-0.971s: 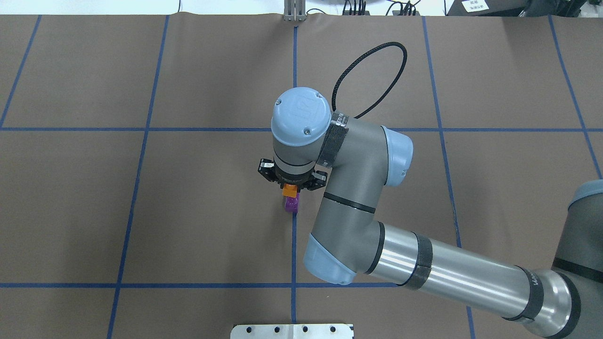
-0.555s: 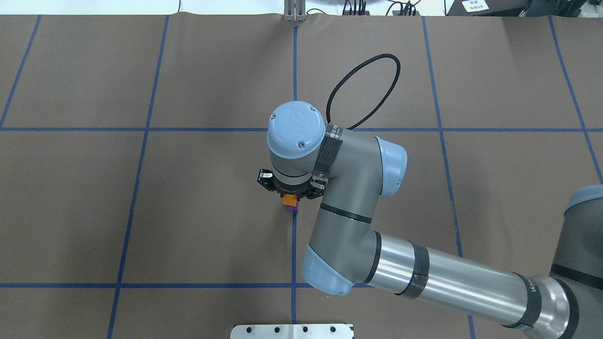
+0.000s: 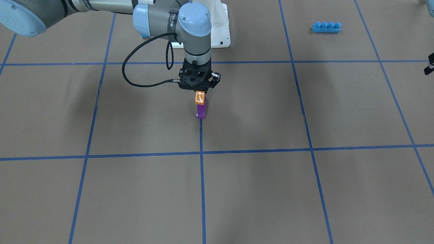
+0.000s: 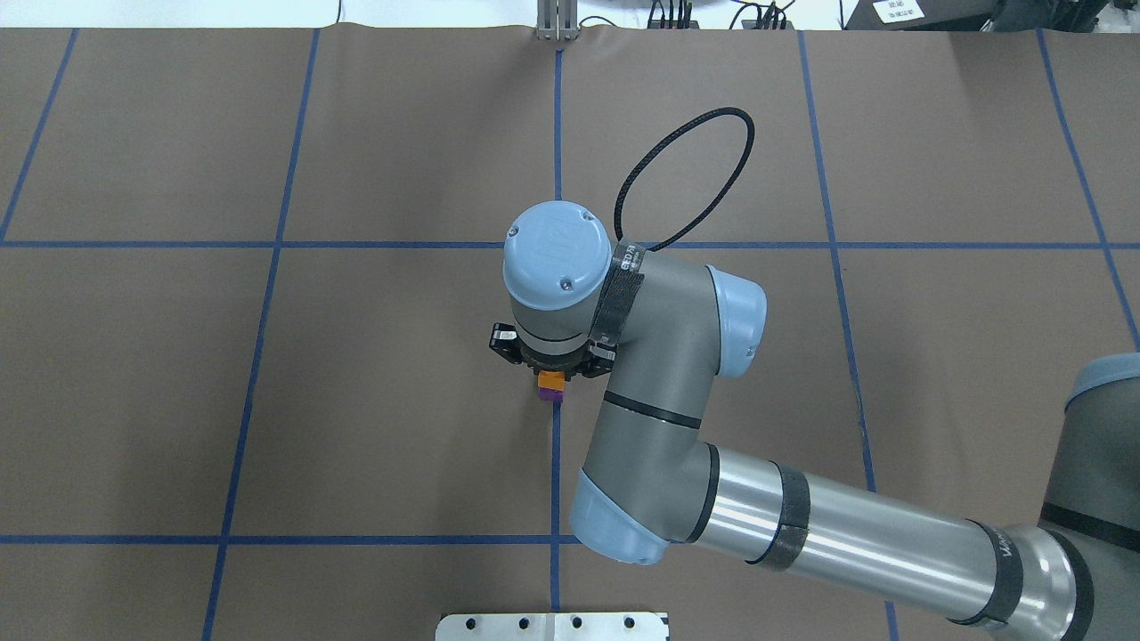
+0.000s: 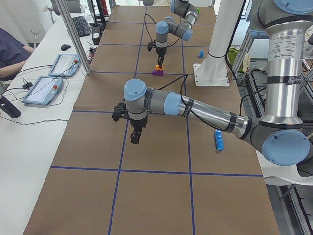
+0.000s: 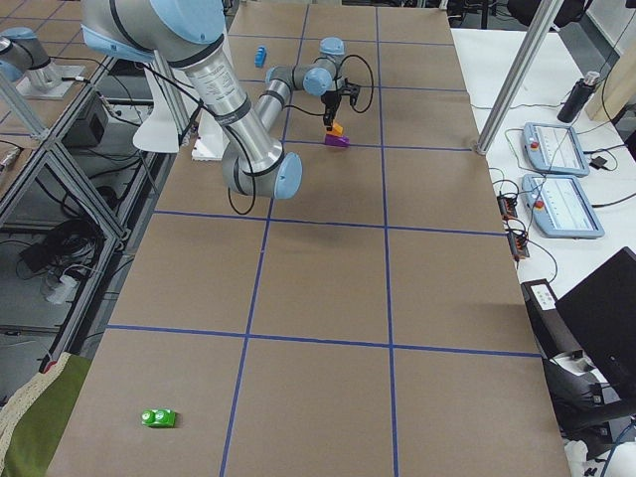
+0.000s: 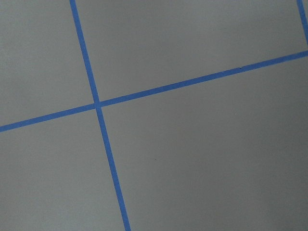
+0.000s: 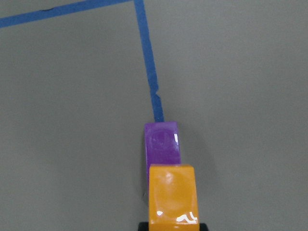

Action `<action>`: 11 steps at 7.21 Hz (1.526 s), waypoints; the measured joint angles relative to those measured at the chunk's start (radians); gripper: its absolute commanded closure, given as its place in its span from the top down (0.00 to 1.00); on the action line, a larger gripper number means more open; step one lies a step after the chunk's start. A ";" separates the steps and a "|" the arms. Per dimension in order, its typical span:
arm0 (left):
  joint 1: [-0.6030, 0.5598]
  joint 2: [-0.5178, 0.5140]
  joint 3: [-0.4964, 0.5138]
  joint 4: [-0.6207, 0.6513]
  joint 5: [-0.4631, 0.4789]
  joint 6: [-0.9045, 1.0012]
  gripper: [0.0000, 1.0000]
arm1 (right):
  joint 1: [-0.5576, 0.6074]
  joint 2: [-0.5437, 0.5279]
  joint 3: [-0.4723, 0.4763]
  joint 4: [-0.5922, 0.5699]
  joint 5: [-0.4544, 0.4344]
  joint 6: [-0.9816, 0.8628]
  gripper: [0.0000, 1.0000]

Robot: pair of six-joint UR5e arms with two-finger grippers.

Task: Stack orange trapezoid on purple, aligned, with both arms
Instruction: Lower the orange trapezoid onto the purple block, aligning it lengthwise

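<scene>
My right gripper (image 3: pixel 200 91) points straight down and is shut on the orange trapezoid (image 3: pixel 200 98). It holds the block directly over the purple block (image 3: pixel 201 111), which stands on the mat on the centre blue line. In the right wrist view the orange trapezoid (image 8: pixel 172 195) overlaps the near end of the purple block (image 8: pixel 162 143). I cannot tell whether they touch. From overhead only a sliver of the purple block (image 4: pixel 555 398) shows below the orange trapezoid (image 4: pixel 551 381). My left gripper (image 5: pixel 134 137) hangs over bare mat, far from both blocks; I cannot tell if it is open or shut.
A blue four-stud brick (image 3: pixel 326 27) lies near the left arm's side. A small blue block (image 6: pixel 260 55) sits by the white pedestal (image 3: pixel 220 30). A green toy (image 6: pixel 158 417) lies far off. The left wrist view shows only mat and blue tape lines.
My right gripper has come down and shifted slightly with the orange trapezoid, which now covers more of the purple block in the overhead view.
</scene>
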 measured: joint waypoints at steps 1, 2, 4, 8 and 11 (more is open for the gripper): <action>0.000 0.000 0.000 0.000 0.000 0.000 1.00 | -0.003 0.000 -0.001 0.000 -0.006 -0.004 0.00; 0.000 0.001 0.001 0.000 0.000 0.000 1.00 | -0.006 0.000 -0.004 0.000 -0.011 -0.006 0.00; 0.000 0.002 0.001 -0.001 0.000 0.000 1.00 | -0.014 0.000 -0.015 0.001 -0.021 -0.008 0.00; -0.001 0.002 0.000 -0.001 0.000 0.000 1.00 | -0.022 0.002 -0.027 0.002 -0.031 -0.024 0.00; 0.000 0.002 0.000 -0.001 0.000 0.000 1.00 | -0.032 0.001 -0.029 0.003 -0.055 -0.043 0.00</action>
